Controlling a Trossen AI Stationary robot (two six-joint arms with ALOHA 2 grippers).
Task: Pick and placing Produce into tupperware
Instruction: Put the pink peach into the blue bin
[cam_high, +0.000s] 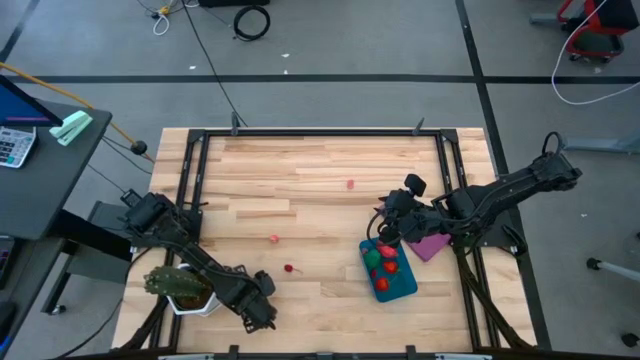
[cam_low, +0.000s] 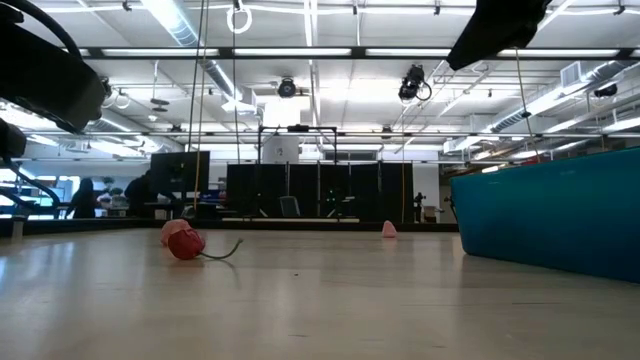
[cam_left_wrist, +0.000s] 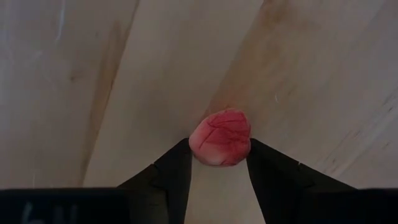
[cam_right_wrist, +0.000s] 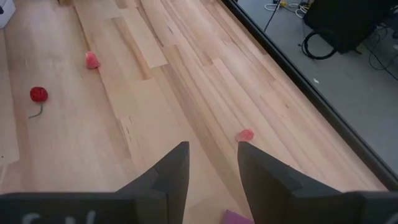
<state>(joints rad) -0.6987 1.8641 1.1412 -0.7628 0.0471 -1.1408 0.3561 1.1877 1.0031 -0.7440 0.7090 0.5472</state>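
**High view onward: left gripper closing on a pink piece, right gripper empty above the tupperware**

High view: your left gripper sits low at the near-left part of the wooden table, beside the cactus in its white pot. Your right gripper hangs over the far end of the teal tupperware, which holds red pieces and one green piece. A purple sheet lies just beside it. Loose produce on the boards: a pink piece, another pink piece, and a red stemmed piece.

Low view: the red stemmed piece lies on the tabletop, a pink piece farther back, the tupperware wall at the right. Behind is a large hall with ceiling lights and dark partitions.

Left wrist view: your fingers are closing on a pink-red ridged piece, between the tips on the wood.

Right wrist view: your fingers stand parted, nothing between them. A pink piece lies just past the tips; a pink one and a red stemmed one lie well apart.
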